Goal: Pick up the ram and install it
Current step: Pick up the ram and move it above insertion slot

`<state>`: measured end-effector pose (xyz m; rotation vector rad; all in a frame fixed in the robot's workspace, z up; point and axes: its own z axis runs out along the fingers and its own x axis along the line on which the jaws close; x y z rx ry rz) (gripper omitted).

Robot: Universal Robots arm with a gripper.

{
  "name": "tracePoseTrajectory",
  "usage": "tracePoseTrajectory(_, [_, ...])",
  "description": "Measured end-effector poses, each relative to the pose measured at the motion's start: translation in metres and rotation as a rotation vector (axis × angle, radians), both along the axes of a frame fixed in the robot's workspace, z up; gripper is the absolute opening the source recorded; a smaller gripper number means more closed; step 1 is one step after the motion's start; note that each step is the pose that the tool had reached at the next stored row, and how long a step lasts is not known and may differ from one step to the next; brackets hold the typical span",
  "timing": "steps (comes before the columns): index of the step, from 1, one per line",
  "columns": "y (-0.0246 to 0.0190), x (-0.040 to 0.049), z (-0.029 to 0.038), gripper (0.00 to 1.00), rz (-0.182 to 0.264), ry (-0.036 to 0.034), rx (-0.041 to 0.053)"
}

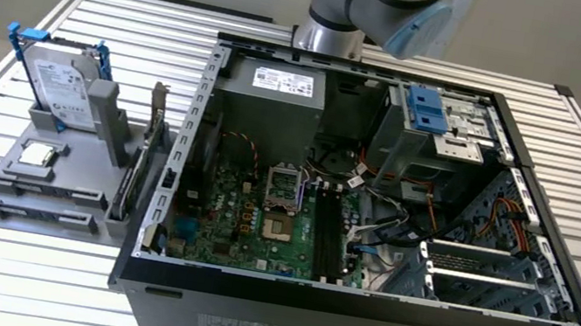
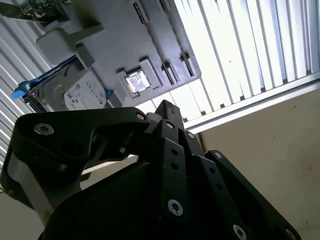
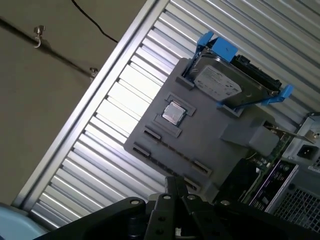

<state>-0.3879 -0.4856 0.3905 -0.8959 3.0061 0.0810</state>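
1. The gripper (image 2: 166, 107) is held closed and empty above the gray holder (image 3: 210, 135).
2. The ram (image 1: 31, 214) is seated edgewise in the long slots at the holder's front.

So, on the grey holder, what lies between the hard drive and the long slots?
A square silver chip sits there in a recess of the grey holder, as the exterior view shows.

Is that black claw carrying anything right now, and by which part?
Nothing: the black claw looks shut and empty in both wrist views, facing the grey plastic parts tray.
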Motion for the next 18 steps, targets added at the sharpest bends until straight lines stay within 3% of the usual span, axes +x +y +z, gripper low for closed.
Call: tracePoseTrajectory(18, [0.0000, 0.0000, 0.0000, 0.00, 0.112, 0.0000, 0.0000])
